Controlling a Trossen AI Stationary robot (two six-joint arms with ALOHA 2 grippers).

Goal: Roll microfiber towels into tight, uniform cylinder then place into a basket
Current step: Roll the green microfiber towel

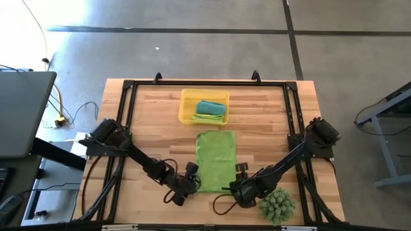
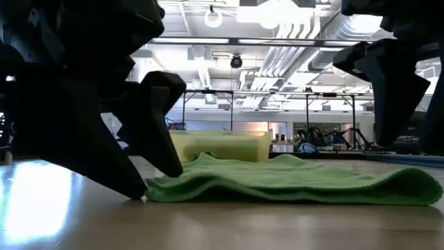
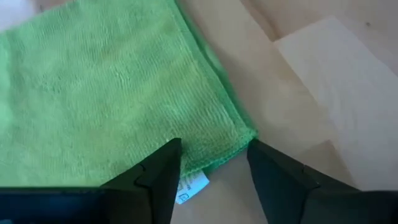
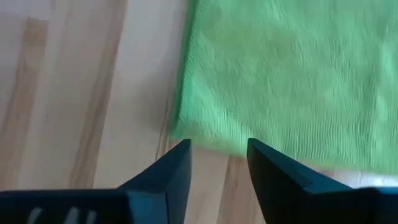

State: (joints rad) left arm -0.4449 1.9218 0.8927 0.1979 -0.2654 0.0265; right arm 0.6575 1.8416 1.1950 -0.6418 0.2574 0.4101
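Observation:
A lime-green microfiber towel lies flat, folded into a long strip, in the middle of the table. My left gripper is open and low at its near left corner, with the corner and a white label between the fingers. My right gripper is open and raised above the near right corner. The yellow basket stands beyond the towel's far end and holds a teal roll and a green roll. My left gripper stands slanting down from the near left, its fingers reaching the table at the towel's near left corner. I cannot tell whether they touch the cloth. The towel lies flat and slack.
A spiky green ball-shaped plant sits at the near right corner, close to my right arm. A black frame runs around the table top. Bare wood shows left and right of the towel.

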